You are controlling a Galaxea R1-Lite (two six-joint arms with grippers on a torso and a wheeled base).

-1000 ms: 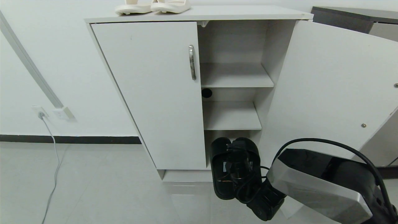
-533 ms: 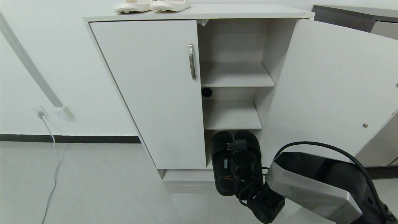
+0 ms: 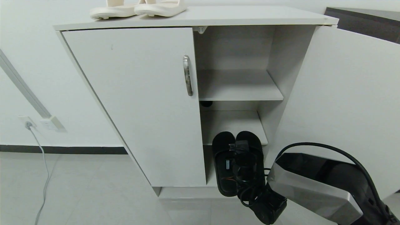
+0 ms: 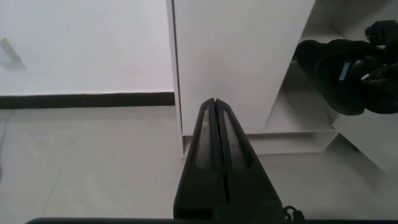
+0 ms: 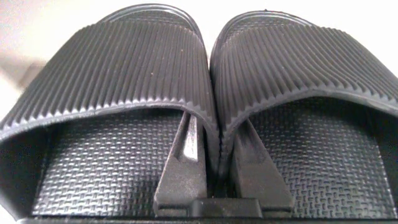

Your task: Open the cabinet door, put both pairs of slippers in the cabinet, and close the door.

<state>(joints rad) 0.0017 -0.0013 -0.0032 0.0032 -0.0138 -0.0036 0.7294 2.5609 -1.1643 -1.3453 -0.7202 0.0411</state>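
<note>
The white cabinet (image 3: 131, 103) has its left door shut and its right door (image 3: 347, 103) swung wide. My right gripper (image 3: 242, 156) is shut on the pair of black slippers (image 3: 229, 162), one finger inside each slipper, pinching their inner sides together (image 5: 211, 155). The pair hangs toes-up in front of the cabinet's lowest compartment, by the middle shelf's edge. A pair of cream slippers (image 3: 137, 8) lies on the cabinet top at the left. My left gripper (image 4: 214, 109) is shut and empty, low above the floor, facing the shut left door (image 4: 242, 62). The black slippers (image 4: 342, 74) show off to its side.
Two bare shelves (image 3: 237, 86) sit inside the open half. A metal handle (image 3: 187, 75) is on the left door. A wall socket with a grey cable (image 3: 31, 131) is at the far left. A dark cabinet (image 3: 362, 25) stands behind the open door.
The head view has moved closer to the cabinet. My right gripper has raised the black slippers and carried them toward the cabinet's opening.
</note>
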